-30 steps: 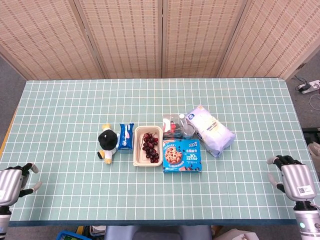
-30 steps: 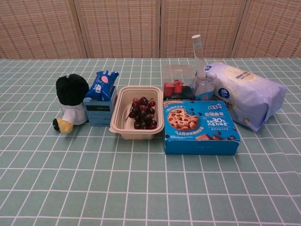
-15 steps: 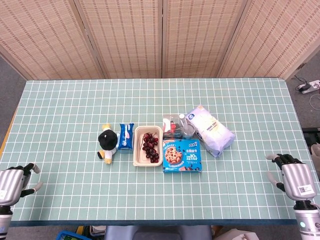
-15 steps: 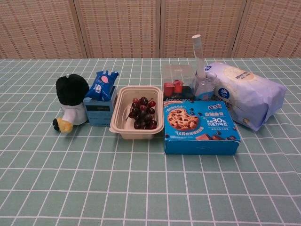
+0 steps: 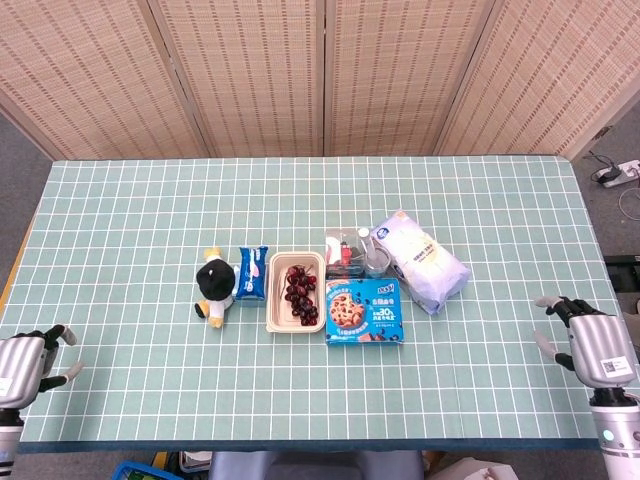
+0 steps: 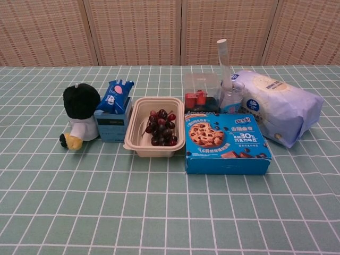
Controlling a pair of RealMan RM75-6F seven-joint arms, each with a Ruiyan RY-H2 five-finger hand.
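While the left hand idles and the right moves, we hold nothing.
Left hand [image 5: 25, 358] at eight o'clock, right hand [image 5: 590, 345] at four, fingers spread, cookie box [image 5: 365, 311] well apart.

The surface [image 5: 150, 220] wears a pale green cloth ruled in white squares, and everything on it sits in one tight cluster near the middle. From left to right: a small plush penguin [image 5: 214, 289], a blue snack packet [image 5: 252, 273] just beside it, then a beige tray of dark grapes [image 5: 295, 291]. Next comes a blue cookie box [image 5: 364, 311] lying flat, touching the tray's side. Behind the box stand a clear container with red pieces [image 5: 343, 252] and a clear bottle [image 5: 374, 255] — and at the far right a white soft pack [image 5: 422, 261] lies aslant.
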